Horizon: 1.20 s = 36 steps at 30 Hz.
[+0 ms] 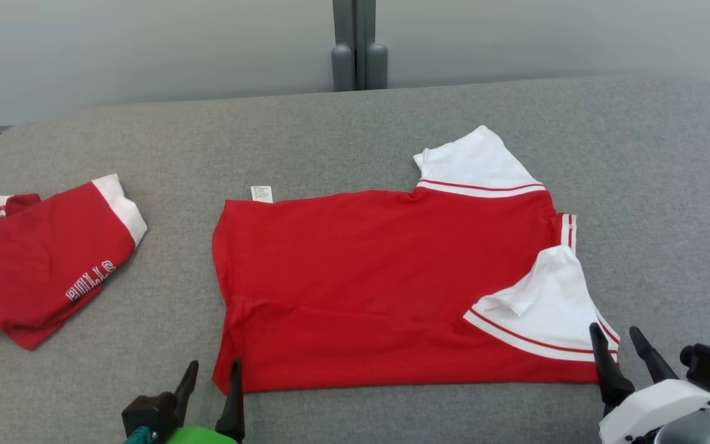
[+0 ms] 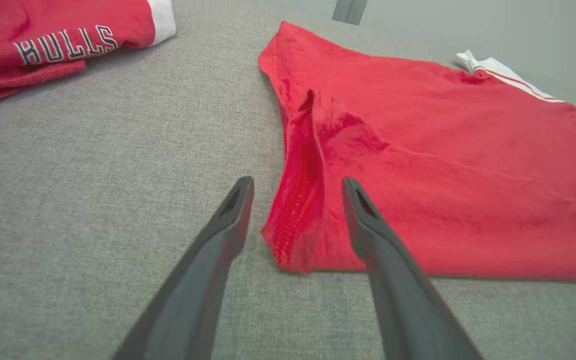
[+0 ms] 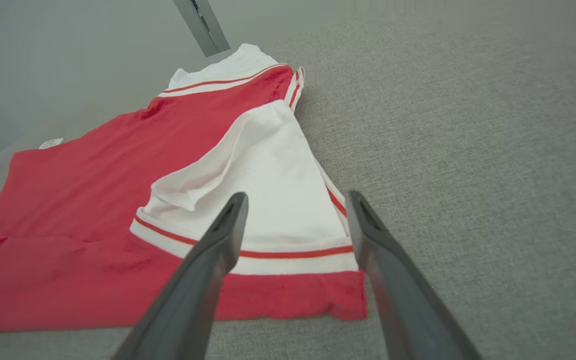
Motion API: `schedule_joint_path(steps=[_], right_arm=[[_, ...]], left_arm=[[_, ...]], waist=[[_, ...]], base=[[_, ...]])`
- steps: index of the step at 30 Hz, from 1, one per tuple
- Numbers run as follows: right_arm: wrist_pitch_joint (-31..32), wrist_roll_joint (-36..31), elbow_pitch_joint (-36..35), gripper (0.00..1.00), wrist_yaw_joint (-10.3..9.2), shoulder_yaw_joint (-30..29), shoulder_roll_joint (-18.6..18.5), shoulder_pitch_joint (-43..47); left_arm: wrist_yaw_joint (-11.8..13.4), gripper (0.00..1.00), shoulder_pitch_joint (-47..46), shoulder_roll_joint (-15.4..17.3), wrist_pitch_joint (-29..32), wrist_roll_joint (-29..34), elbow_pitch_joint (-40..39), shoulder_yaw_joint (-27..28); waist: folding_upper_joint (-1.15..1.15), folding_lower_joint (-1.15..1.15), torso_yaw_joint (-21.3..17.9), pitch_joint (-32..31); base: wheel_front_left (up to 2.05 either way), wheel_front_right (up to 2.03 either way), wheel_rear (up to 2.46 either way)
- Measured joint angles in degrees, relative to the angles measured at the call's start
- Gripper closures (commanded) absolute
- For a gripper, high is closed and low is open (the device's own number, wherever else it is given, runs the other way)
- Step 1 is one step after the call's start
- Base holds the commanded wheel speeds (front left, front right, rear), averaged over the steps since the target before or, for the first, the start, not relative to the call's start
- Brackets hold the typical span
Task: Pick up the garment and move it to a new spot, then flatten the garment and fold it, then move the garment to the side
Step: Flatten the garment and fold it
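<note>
Red shirt [image 1: 379,277] flat on cushion [image 1: 355,129], left gripper [image 1: 214,365] and right gripper [image 1: 614,330] both spread at near corners.

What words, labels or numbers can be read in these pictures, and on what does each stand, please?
"BULLS": white outlined letters on the folded red garment at the left.
White tag at the far edge of the spread red garment: printed, but too small to read.

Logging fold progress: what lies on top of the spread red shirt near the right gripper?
Its white sleeve, with red-striped trim, is folded onto the red shirt body. The fabric beneath the sleeve is covered.
</note>
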Motion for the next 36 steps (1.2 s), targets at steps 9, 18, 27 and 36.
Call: schedule_joint_path(steps=[9,18,27,36], right_arm=[[-3.6,-6.1,-4.6,0.0,0.0,0.7,1.3,-2.0],[-7.8,-10.6,-8.9,0.0,0.0,1.0,2.3,-3.4],[-9.7,-13.4,-13.4,0.0,0.0,-0.4,3.7,0.4],[-10.2,-13.4,-13.9,0.0,0.0,-1.3,4.3,2.5]], left_arm=[[0.6,0.0,-1.2,0.3,-0.1,3.2,-6.9,2.9],[1.3,0.0,-2.5,0.9,-0.1,6.0,-10.8,5.9],[-0.2,0.0,-0.7,2.5,-0.1,8.2,-14.4,6.5],[-1.8,0.0,0.8,3.4,-0.1,8.5,-16.2,7.9]], waist=[[0.0,0.0,0.3,-2.1],[0.0,0.0,0.6,-3.4],[0.0,0.0,1.3,-4.5],[0.0,0.0,2.3,-4.6]], base=[[0.0,0.0,0.0],[0.0,0.0,0.0],[0.0,0.0,0.0],[0.0,0.0,0.0]])
